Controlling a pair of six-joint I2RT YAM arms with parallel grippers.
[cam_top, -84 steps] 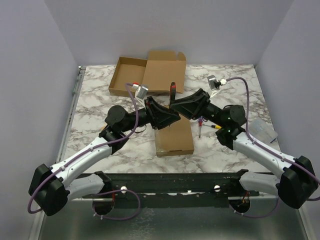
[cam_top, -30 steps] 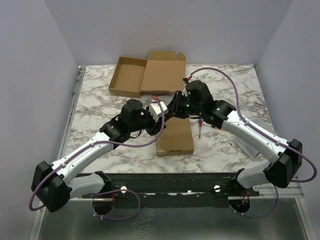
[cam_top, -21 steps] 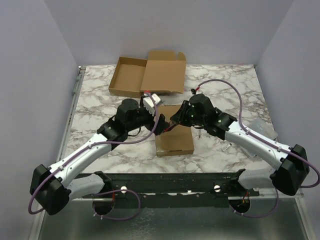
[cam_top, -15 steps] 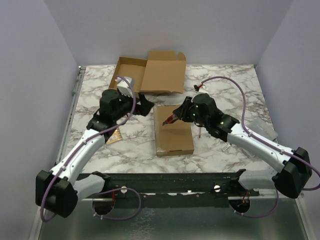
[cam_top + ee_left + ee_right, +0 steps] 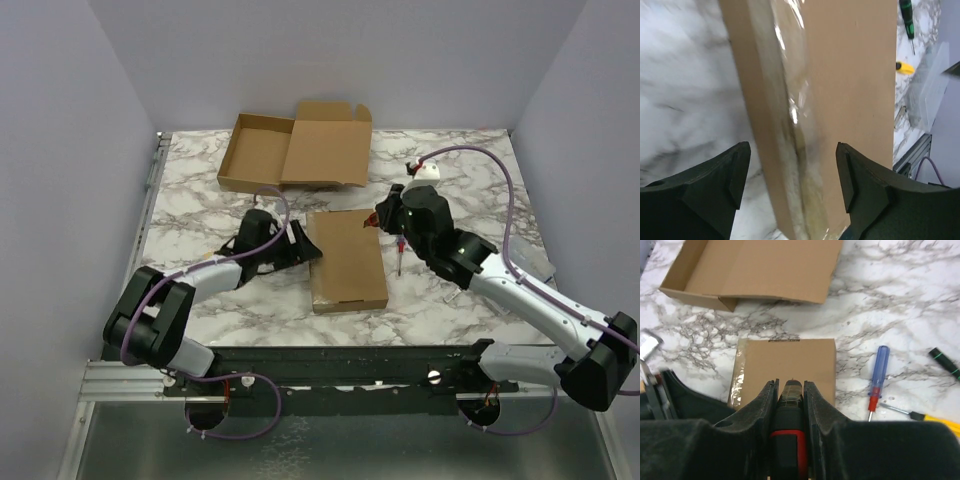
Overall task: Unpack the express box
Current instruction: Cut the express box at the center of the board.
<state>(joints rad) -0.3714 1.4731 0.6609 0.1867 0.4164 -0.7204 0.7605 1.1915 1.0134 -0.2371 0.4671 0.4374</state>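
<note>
The sealed brown cardboard express box (image 5: 350,265) lay flat at the middle of the white marble-patterned table (image 5: 190,215), its long side running near to far. The left gripper (image 5: 791,155) was low on the table at the box's left side. Its jaws were apart, one finger either side of the left edge, where clear packing tape (image 5: 790,100) wrapped over the cardboard. It gripped nothing, and whether a finger touched the box could not be told. That placing looked meant to take hold of the box by its left edge.

The right gripper (image 5: 789,385) was clamped on a black tool with a red band (image 5: 788,440), probably a cutter. The tool was held well above the far right corner of the box, its tip pointing left. It was not touching the box.

Right of the box, out of the way, lay a blue-handled screwdriver (image 5: 880,371), a green-and-black screwdriver (image 5: 942,360) and a yellow-handled tool (image 5: 940,422). At the far side, an open brown cardboard box (image 5: 262,152) sat apart with its lid folded back. By the look of it, the tape was not yet cut.
</note>
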